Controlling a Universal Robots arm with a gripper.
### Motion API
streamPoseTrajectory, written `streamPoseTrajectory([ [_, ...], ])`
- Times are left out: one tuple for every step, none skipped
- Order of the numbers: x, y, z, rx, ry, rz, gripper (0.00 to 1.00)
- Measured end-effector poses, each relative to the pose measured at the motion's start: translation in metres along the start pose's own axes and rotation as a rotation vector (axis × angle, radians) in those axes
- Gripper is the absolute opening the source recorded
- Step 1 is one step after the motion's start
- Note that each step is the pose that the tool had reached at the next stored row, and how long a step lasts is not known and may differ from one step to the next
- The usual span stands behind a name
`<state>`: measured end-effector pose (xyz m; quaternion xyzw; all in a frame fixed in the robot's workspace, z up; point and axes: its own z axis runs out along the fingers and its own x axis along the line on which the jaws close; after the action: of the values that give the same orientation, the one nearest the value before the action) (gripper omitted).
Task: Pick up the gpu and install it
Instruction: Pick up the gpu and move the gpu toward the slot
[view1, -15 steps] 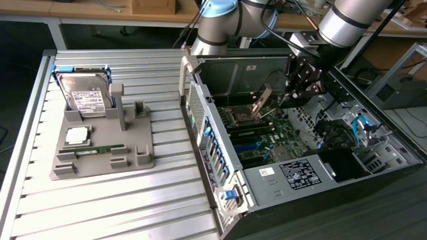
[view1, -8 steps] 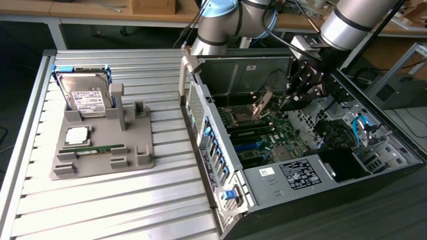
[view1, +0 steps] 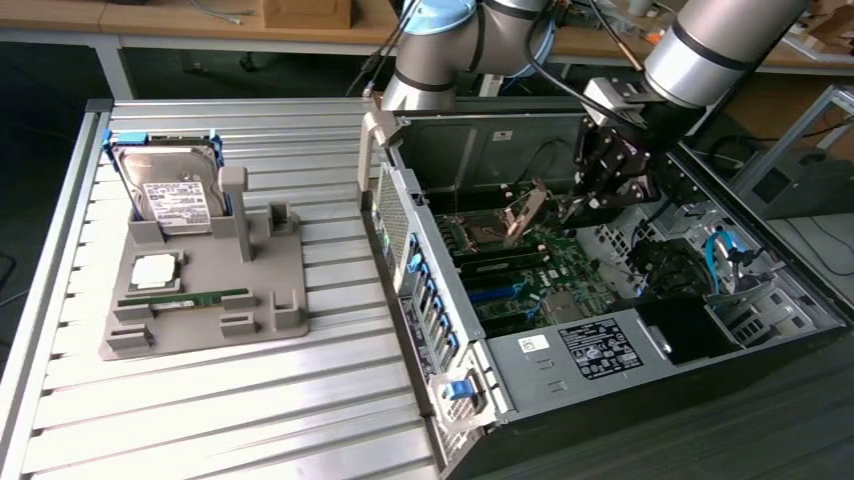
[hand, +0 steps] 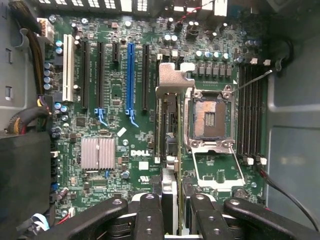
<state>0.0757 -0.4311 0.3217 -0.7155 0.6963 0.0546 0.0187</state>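
Observation:
My gripper reaches down into the open computer case and is shut on the gpu, a thin brownish card that hangs tilted above the motherboard. In the wrist view the gpu appears edge-on between the two black fingers, its metal end bracket at the far end. It hovers over the board between a black expansion slot and the open CPU socket. The blue slot lies one slot further from the socket.
A grey holder on the slatted table at the exterior view's left carries a silver hard drive, a CPU chip and a green memory stick. Case walls, a heatsink, memory slots and cables surround the card.

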Motion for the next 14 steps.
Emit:
streamPoseTrajectory([
  [0.001,0.0004,0.0,0.0,-0.0001,0.0,0.27],
  [0.002,0.0009,0.0001,0.0,-0.0003,0.0,0.27],
  [0.003,0.0014,0.0001,0.0,-0.0003,0.0,0.27],
  [0.004,0.0019,0.0001,0.0,-0.0004,0.0,0.27],
  [0.005,0.0024,0.0002,0.0,-0.0006,0.0,0.27],
  [0.006,0.0028,0.0001,0.0,-0.0006,0.0,0.27],
  [0.007,0.0033,0.0001,0.0,-0.0007,0.0,0.27],
  [0.009,0.0038,0.0002,0.0,-0.0008,0.0,0.27],
  [0.01,0.0043,0.0002,0.0,-0.0009,0.0,0.27],
  [0.011,0.0048,0.0003,0.0,-0.001,0.0,0.27],
  [0.012,0.0053,0.0004,0.0,-0.0012,0.0,0.27],
  [0.013,0.0058,0.0004,0.0,-0.0012,0.0,0.27],
  [0.014,0.0064,0.0004,0.0,-0.0013,0.0,0.27],
  [0.015,0.0069,0.0004,0.0,-0.0013,0.0,0.27],
])
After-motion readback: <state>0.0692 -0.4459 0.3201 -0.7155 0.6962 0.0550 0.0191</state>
